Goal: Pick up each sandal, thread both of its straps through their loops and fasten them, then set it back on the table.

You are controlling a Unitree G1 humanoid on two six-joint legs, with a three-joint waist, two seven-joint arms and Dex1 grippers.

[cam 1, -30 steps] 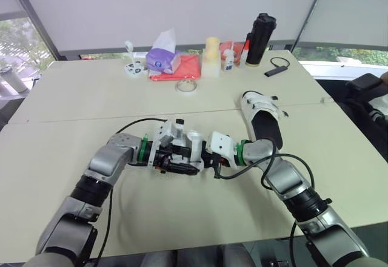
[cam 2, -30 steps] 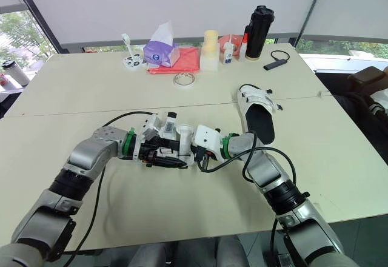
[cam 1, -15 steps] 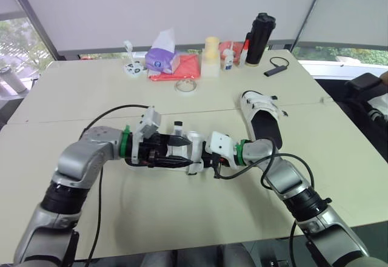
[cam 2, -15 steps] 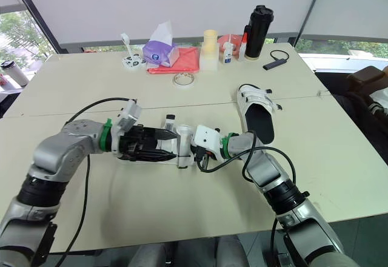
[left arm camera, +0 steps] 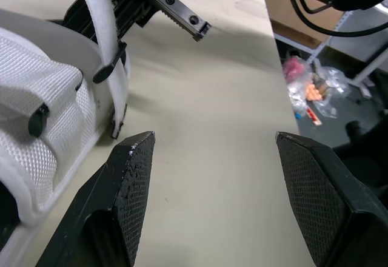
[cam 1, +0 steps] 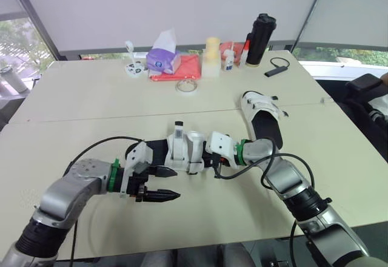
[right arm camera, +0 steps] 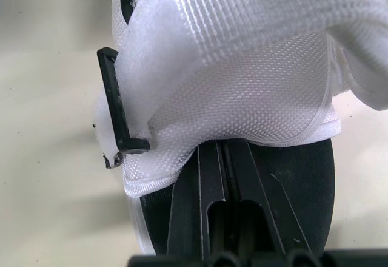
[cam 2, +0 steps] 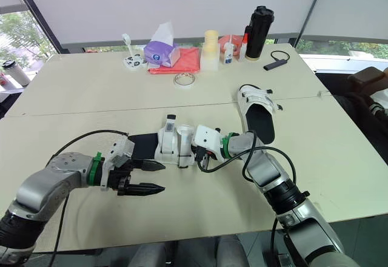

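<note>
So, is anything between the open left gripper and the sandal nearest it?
Nothing visible. The left gripper hangs open on the robot's side of the near sandal, with only bare table between them. The second sandal lies farther off to the robot's right, clear of that path.

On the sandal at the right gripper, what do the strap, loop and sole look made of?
Strap: white woven mesh fabric, matte, weave plainly visible. Loop: black, rigid, thin bar, probably plastic. Sole: black, smooth, dull, perhaps rubber or foam.

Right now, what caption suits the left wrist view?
Open left gripper hovers above the table, beside the white sandal and its strap.
</note>
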